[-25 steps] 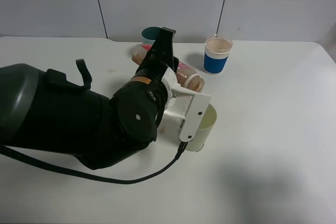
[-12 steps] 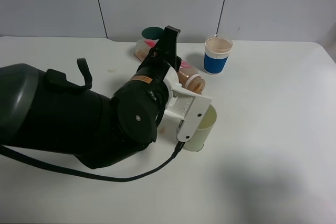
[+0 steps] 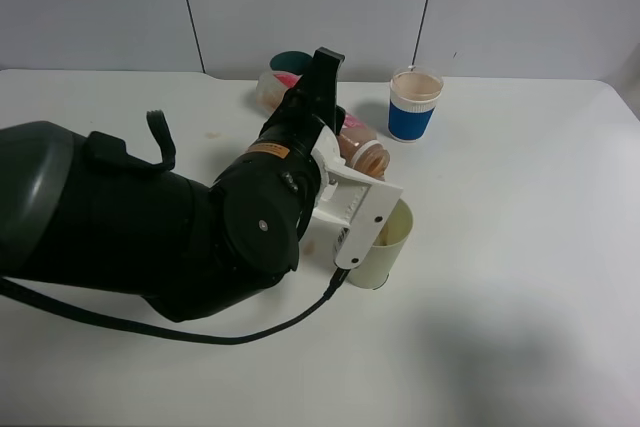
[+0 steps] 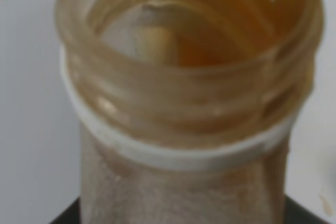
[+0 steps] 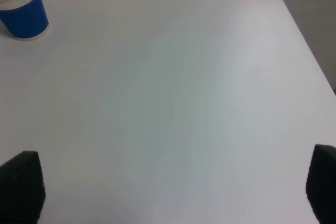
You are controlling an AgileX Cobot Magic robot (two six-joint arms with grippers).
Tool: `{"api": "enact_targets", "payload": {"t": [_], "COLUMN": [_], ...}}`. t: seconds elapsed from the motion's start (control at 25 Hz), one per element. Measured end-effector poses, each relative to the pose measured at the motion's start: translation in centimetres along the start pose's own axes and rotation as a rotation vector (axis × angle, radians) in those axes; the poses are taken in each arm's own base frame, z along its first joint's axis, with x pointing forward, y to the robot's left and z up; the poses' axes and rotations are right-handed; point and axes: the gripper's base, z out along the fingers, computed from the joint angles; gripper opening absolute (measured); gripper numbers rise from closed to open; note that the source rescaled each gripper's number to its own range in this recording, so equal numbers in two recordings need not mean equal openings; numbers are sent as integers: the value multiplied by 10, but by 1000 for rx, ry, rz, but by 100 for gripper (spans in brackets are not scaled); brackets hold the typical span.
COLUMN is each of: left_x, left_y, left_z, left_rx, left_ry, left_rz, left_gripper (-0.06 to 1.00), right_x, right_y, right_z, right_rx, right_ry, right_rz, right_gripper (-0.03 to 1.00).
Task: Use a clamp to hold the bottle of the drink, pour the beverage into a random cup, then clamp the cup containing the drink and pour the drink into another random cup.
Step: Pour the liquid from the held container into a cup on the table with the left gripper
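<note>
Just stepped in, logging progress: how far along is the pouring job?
Done: left gripper is shut on the bottle, raised and tipped. In hand: its mouth tilts toward the pale green cup; no stream visible. Left: finish that pour, then clamp that cup and empty it into the blue-and-white cup.

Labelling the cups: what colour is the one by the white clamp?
The cup is pale yellow-green, clearest in the exterior high view.

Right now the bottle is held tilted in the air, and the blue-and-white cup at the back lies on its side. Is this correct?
Not quite. The blue-and-white cup stands upright on its base, as the exterior high view shows. The rest holds: the bottle is held tilted in the air.
</note>
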Motion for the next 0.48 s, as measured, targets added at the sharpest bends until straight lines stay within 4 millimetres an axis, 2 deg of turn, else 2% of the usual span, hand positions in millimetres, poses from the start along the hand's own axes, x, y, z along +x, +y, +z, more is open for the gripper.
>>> {"api": "enact_targets", "payload": {"t": [0.48], "left_x": [3], "left_y": [2], "left_z": [0], "left_rx": [-18], "left_ry": [28], "left_rz": [3], "left_gripper": [1], "right_x": [0], "right_y": [0], "right_z": [0], "right_rx": [0], "right_ry": [0], "right_rz": [1], "right_gripper": [100]}}
